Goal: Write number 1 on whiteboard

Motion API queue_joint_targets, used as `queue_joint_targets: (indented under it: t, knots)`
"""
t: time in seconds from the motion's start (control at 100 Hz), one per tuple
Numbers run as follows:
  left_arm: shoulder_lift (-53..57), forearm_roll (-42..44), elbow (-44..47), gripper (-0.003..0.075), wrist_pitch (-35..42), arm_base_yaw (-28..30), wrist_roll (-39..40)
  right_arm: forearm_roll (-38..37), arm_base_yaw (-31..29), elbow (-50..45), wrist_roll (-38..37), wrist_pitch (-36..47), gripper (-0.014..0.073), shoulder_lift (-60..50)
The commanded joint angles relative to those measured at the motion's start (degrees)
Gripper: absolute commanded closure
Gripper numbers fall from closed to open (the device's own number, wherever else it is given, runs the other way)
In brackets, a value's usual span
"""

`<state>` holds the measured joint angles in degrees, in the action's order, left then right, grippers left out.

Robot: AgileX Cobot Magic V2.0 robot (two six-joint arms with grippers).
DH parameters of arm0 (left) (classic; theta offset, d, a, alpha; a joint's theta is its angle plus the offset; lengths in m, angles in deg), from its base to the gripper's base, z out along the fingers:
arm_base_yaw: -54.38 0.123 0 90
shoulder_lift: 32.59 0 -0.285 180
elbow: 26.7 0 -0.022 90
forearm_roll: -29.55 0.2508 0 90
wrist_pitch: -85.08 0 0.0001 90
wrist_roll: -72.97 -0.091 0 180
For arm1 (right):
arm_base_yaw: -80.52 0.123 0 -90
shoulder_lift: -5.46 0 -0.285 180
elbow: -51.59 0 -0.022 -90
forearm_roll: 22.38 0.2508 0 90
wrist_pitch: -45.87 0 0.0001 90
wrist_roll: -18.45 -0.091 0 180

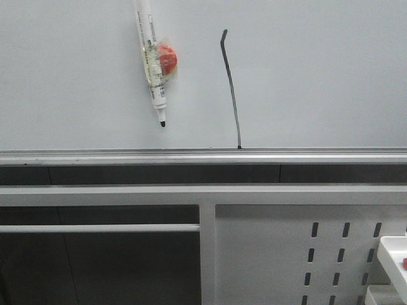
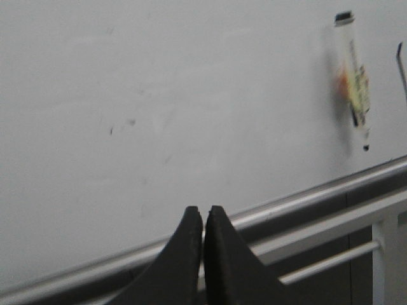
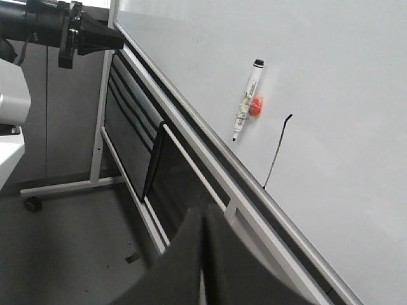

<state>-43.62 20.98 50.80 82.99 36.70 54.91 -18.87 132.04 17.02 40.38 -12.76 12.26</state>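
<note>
The whiteboard (image 1: 318, 70) fills the upper part of the front view, and its silver bottom rail (image 1: 127, 155) runs straight across beneath it. The number 1 (image 1: 232, 89) is a thin black stroke standing on the board, its foot just touching the rail and its small hook at the top. Beside the stroke, toward the robot's left, a marker (image 1: 151, 60) hangs on the board with its black tip down, above the rail, with an orange-red magnet (image 1: 168, 58) beside its barrel. The board to either side of the stroke and the marker is bare, apart from a few faint smudges that only the left wrist view shows. Below the rail the front view shows a white frame with a perforated panel (image 1: 337, 254); neither arm appears there. The left wrist view shows the left gripper (image 2: 203, 219) with its two dark fingers pressed together, holding nothing, pointing at the board above the rail and well apart from the marker. The right wrist view looks along the board from farther back: the right gripper (image 3: 203, 219) also has its fingers pressed together, empty, away from the board and below the rail, and the left arm (image 3: 57, 28) reaches in toward the board's far edge, above a grey floor (image 3: 76, 248).
</note>
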Motion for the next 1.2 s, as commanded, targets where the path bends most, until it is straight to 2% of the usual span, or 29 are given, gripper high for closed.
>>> queue_joint_targets:
  t: [0.0, 0.11, 0.45, 1.12, 1.19]
  knots:
    - [1.80, 2.43, 1.89, 0.0740, -6.03, 4.20, 8.05, -0.05, -0.15, 0.84, 0.28, 4.25, 0.0643, -0.73]
    - [5.11, 5.43, 2.00, 0.0740, -14.12, 7.36, 13.72, -0.05, -0.15, 0.84, 0.28, 4.25, 0.0643, -0.73]
    - [4.82, 7.74, 2.00, 0.0740, -13.43, 10.49, 13.80, -0.05, -0.15, 0.84, 0.28, 4.25, 0.0643, -0.73]
    - [4.82, 7.09, 2.00, 0.0740, -13.43, 10.60, 13.80, -0.05, -0.15, 0.83, 0.28, 4.10, 0.0643, -0.73]
    - [4.82, 7.09, 2.00, 0.0740, -13.43, 10.60, 13.80, -4.33, -0.27, -0.27, 0.28, 2.29, 0.0643, -0.73]
